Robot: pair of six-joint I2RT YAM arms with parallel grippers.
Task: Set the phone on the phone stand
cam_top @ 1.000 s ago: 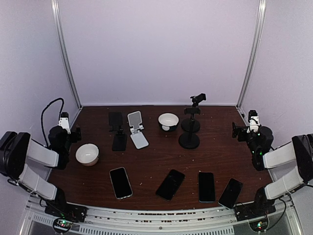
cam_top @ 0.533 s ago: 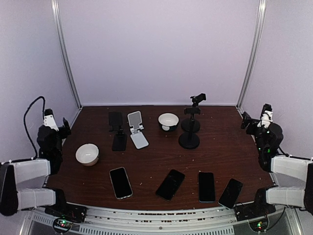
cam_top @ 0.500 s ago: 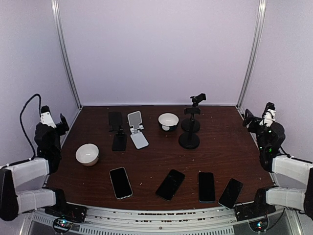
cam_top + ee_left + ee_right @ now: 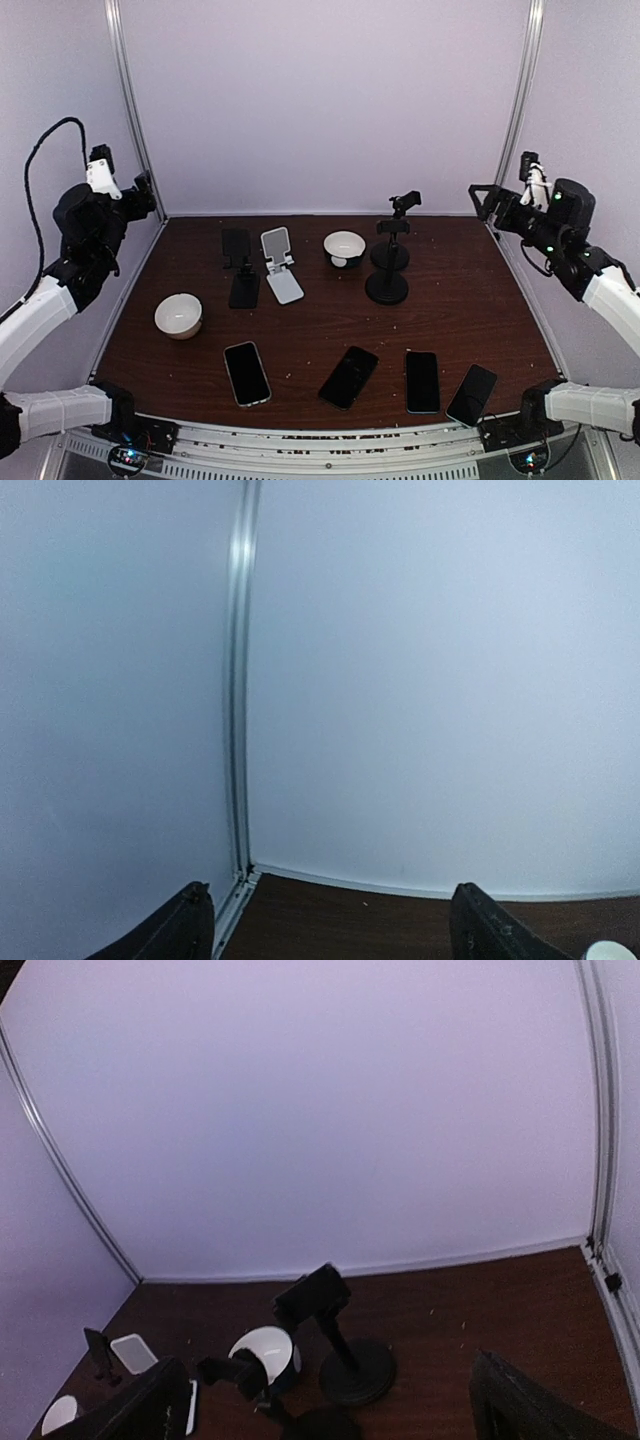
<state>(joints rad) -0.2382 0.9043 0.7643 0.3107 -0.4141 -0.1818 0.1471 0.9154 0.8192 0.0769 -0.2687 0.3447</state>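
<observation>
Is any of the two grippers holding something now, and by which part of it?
Nothing is held. The left gripper and the right gripper are both open and empty, raised above the table; the phones lie flat on it.

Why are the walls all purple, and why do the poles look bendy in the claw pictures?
Top external view: soft, even light tints the walls lilac, no glare. Left wrist view: the wide lens bows the corner pole slightly. Right wrist view: the edge pole curves more, and the phone stand looks soft.
</observation>
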